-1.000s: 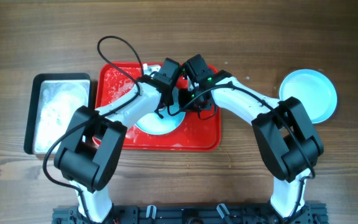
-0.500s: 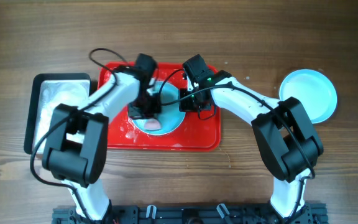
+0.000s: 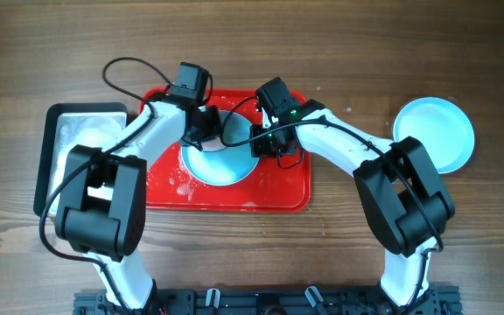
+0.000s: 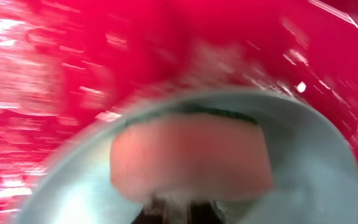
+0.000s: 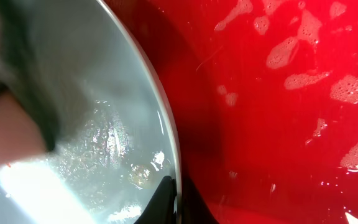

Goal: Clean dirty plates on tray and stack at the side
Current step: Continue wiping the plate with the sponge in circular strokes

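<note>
Red tray point(image 3: 278, 188) bears a plate point(image 3: 221, 166): right fingers point(image 5: 166, 208) pinch its rim, left fingers point(image 4: 157, 214) clamp a sponge point(image 4: 191, 158).

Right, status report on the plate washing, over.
Left claw shut on sponge, sponge on plate. Right claw shut on plate rim. Tray sudsy; nothing obstructing.

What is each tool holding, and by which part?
Left tool grips a pink sponge by its near edge; right tool pinches the plate by its rim.

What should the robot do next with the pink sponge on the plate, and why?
Probably sweep the pink sponge across the round pale turquoise plate in the red plastic tray: soapy film covers the plate, and the right gripper pinches its rim, holding it steady.
</note>
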Controlling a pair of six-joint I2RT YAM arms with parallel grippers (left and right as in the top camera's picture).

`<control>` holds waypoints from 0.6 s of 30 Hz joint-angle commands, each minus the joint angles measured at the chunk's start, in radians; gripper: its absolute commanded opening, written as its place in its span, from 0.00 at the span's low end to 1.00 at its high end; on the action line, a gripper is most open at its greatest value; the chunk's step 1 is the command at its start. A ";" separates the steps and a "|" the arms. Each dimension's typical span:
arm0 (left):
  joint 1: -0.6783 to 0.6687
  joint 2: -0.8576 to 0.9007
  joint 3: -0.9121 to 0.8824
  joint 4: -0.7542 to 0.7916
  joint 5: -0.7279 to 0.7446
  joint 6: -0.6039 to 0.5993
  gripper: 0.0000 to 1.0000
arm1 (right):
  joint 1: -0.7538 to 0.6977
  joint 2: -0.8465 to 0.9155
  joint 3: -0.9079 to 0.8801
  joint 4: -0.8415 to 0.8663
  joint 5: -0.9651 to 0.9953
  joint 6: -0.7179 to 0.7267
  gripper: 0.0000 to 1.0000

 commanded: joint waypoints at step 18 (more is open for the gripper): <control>0.004 0.040 -0.020 -0.297 -0.482 -0.041 0.04 | 0.006 0.047 -0.018 -0.017 0.055 -0.018 0.04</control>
